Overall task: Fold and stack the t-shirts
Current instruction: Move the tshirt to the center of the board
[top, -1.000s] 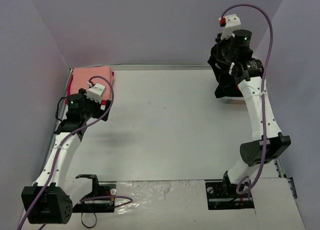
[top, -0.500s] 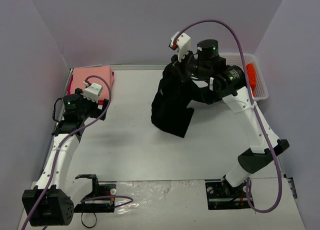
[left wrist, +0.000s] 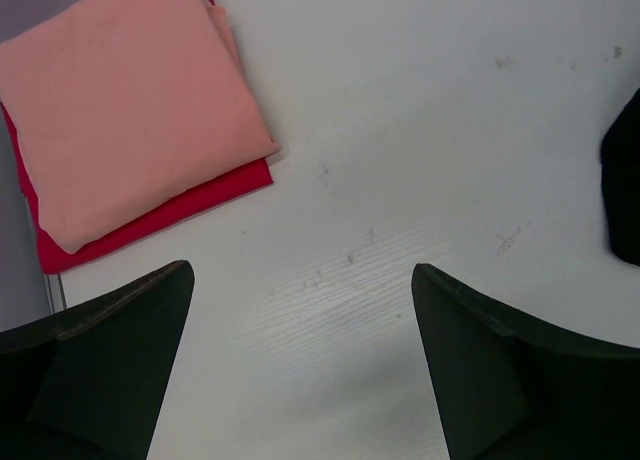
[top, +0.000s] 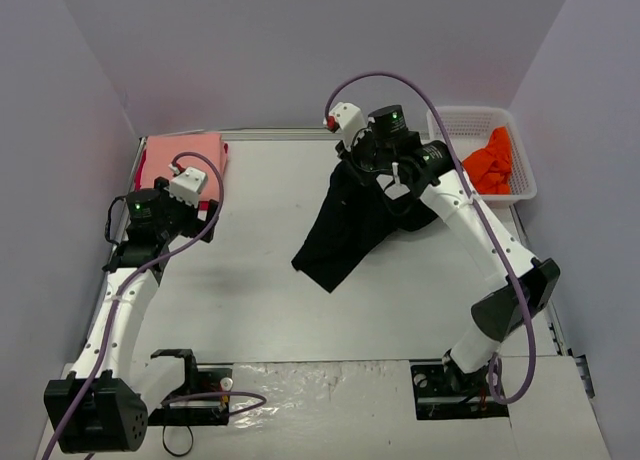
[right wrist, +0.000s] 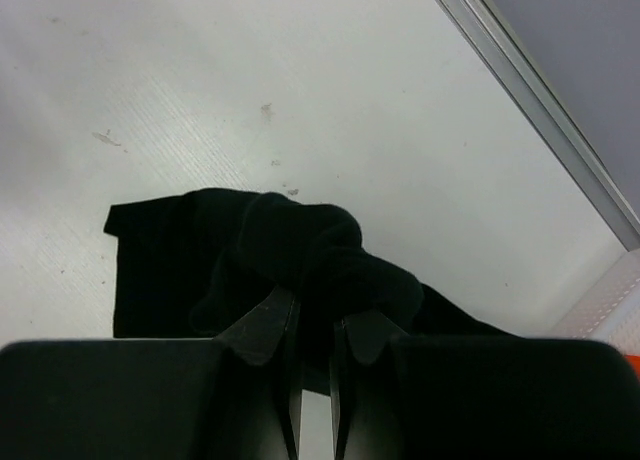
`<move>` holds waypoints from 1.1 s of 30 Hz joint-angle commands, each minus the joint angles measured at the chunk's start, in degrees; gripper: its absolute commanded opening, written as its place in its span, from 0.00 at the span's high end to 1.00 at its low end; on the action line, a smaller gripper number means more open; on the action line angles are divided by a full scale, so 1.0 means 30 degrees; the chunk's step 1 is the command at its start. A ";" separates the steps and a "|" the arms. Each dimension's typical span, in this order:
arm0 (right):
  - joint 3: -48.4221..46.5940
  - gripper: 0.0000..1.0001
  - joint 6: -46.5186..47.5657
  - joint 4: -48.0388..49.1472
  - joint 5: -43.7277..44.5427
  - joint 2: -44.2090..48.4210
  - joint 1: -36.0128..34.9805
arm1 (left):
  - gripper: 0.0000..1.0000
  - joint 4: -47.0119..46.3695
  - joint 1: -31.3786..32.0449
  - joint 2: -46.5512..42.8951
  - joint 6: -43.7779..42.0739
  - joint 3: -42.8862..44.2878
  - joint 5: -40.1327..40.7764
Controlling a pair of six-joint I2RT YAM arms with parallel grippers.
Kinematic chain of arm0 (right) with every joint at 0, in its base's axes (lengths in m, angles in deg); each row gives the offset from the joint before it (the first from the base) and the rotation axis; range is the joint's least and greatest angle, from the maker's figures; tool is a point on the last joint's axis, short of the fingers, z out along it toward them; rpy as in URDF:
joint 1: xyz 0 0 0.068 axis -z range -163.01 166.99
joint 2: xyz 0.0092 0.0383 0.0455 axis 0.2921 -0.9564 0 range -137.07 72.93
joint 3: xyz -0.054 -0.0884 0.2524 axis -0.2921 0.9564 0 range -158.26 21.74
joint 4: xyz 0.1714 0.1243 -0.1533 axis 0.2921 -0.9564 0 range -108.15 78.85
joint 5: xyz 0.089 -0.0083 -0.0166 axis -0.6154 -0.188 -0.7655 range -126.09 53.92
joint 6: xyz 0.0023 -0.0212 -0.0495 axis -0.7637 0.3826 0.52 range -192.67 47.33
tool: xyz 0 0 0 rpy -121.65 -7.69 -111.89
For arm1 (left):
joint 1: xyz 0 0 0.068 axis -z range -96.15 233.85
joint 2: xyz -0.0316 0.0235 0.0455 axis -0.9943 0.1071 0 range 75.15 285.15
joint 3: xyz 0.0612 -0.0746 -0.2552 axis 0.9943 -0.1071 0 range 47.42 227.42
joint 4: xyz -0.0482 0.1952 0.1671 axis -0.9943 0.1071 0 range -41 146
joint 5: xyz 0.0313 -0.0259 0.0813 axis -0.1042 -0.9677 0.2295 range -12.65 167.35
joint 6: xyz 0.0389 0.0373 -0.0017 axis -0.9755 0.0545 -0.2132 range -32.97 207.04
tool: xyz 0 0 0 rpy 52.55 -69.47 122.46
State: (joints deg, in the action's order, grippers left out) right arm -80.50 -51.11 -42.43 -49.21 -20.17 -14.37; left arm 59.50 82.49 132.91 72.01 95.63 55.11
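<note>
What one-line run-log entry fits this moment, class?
right gripper: shut on black t-shirt | left gripper: open, empty | stack: salmon-pink t-shirt on red t-shirt | orange t-shirt: in basket

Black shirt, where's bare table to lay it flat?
The widest bare table lies mid and near, between the left gripper and the held black shirt. Crowded: the far-left corner, pink shirt stacked on red shirt; the far-right, basket holding the orange shirt.

Black shirt (top: 345, 230), bunched, hangs pinched in the right gripper (right wrist: 312, 325), lower end reaching the bench (top: 260, 310). Pink shirt (top: 185, 148), folded square, lies on the folded red shirt (left wrist: 180, 208), far-left corner. Orange shirt (top: 488, 165), crumpled, lies in the basket (top: 450, 120).
</note>
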 commanded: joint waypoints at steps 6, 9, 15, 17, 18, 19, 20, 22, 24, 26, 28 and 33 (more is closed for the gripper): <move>0.0474 1.00 -0.0299 0.2777 0.2846 -0.1981 0.1132 | 0.10 0.0366 -0.0160 -0.0210 -0.0411 0.0338 -0.1727; -0.0078 1.00 -0.1673 0.3805 0.5981 -0.3971 0.2328 | 0.10 0.0454 -0.0160 -0.0122 -0.0440 0.0367 -0.1873; -0.4699 0.75 -0.4169 0.3078 1.0225 -0.9887 0.4766 | 0.10 0.0630 -0.0131 0.0054 -0.0441 0.0396 -0.2050; -0.5760 0.62 -0.3936 0.2464 1.1346 -1.1351 0.4914 | 0.09 0.0747 -0.0131 0.0084 -0.0499 0.0455 -0.1963; -0.5678 0.52 -0.3935 0.2461 1.1232 -1.1417 0.4914 | 0.09 0.0776 -0.0160 0.0084 -0.0499 0.0455 -0.1933; -0.5561 0.37 -0.3877 0.2461 1.0853 -1.1331 0.4914 | 0.09 0.0777 -0.0160 0.0084 -0.0528 0.0455 -0.1904; -0.5415 0.27 -0.3761 0.2461 0.9603 -1.0982 0.4914 | 0.09 0.0748 -0.0160 0.0084 -0.0528 0.0455 -0.1845; -0.4771 0.26 -0.3409 0.2432 0.8453 -1.0425 0.4711 | 0.09 0.0718 -0.0160 0.0113 -0.0587 0.0426 -0.1786; -0.3806 0.26 -0.2708 0.2286 0.7076 -0.9371 0.4476 | 0.09 0.0776 -0.0189 0.0288 -0.0587 0.0484 -0.1786; -0.2899 0.23 -0.1449 0.1964 0.5816 -0.7966 0.3949 | 0.09 0.0806 -0.0160 0.0376 -0.0645 0.0484 -0.1757; -0.1381 0.21 -0.0600 0.1817 0.4584 -0.6593 0.3569 | 0.09 0.0806 -0.0160 0.0493 -0.0675 0.0484 -0.1727; 0.0708 0.20 0.2010 0.1728 0.1858 -0.5003 0.2572 | 0.09 0.0806 -0.0160 0.0670 -0.0733 0.0514 -0.1611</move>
State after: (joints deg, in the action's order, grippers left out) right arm -80.61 -51.24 -35.90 -37.25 -38.61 -5.95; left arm 61.97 82.31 134.99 70.70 95.63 50.39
